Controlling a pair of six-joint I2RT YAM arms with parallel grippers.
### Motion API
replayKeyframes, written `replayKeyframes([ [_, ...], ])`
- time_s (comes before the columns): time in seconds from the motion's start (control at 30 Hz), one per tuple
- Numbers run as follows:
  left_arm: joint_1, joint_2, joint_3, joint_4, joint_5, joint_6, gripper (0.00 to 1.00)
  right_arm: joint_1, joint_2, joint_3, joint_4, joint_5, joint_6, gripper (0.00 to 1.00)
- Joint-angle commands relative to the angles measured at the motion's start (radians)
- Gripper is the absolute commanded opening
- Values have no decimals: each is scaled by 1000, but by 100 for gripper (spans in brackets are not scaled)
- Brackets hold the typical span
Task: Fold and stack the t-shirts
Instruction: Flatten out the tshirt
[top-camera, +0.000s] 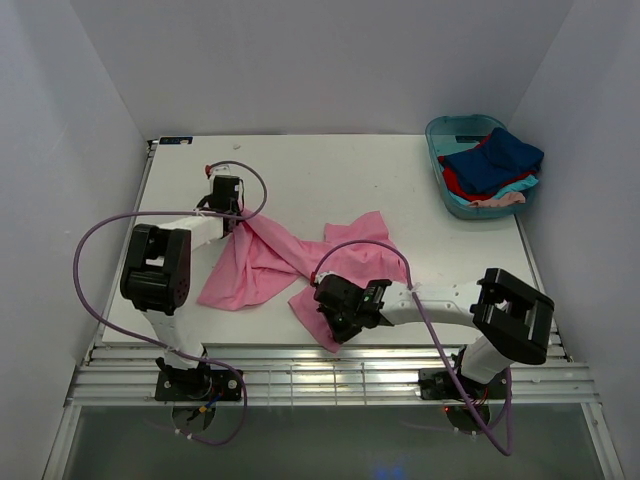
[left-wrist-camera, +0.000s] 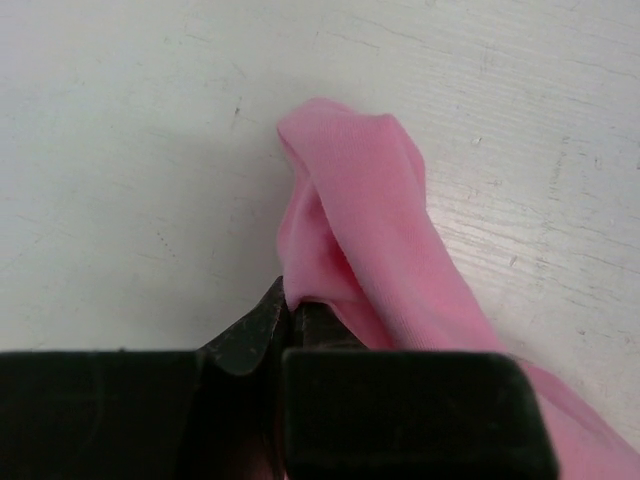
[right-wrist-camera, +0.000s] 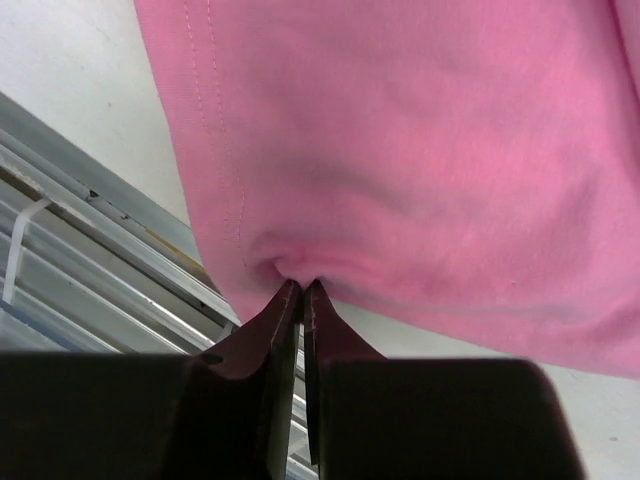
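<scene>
Left gripper (left-wrist-camera: 290, 306) and right gripper (right-wrist-camera: 302, 291) each clamp the pink t-shirt (top-camera: 250, 270) (apparently its edges).

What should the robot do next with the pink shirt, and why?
Probably lift both pinched spots and pull them apart. The left gripper and right gripper are each shut on the pink t-shirt, which lies twisted and bunched on the table, too crumpled to fold.

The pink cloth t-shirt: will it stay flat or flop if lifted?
Probably flop: the pink cloth t-shirt lies crumpled and bunches where the left gripper and right gripper pinch it. It looks thin, so likely light.
</scene>
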Motion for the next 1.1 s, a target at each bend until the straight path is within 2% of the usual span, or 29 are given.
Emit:
replayKeyframes([
  [0.0,-3,-91,-18,-26,-31,-12,0,10,125,-77,9,125,18,8],
  [0.1,-3,-131,-27,-43,-49,-9,0,13,122,-62,-37,180,42,8],
  [0.23,-3,-219,-21,-95,-86,-11,0,13,0,18,-150,264,61,8],
  [0.37,-3,-325,20,-188,-106,-20,0,11,-120,209,-375,469,55,8],
  [0.53,-5,-416,120,-299,-114,-25,0,-59,-232,495,-512,692,-29,8],
  [0.67,-3,-442,258,-402,-102,-15,0,-228,-273,650,-513,755,-146,8],
  [0.77,-3,-457,382,-468,-88,-12,0,-279,-264,809,-511,842,-253,8],
  [0.93,-5,-497,627,-567,-69,-20,0,-285,-217,1062,-465,942,-410,8],
  [1.07,-3,-510,819,-636,76,1,0,-283,-224,1225,-361,950,-526,8],
])
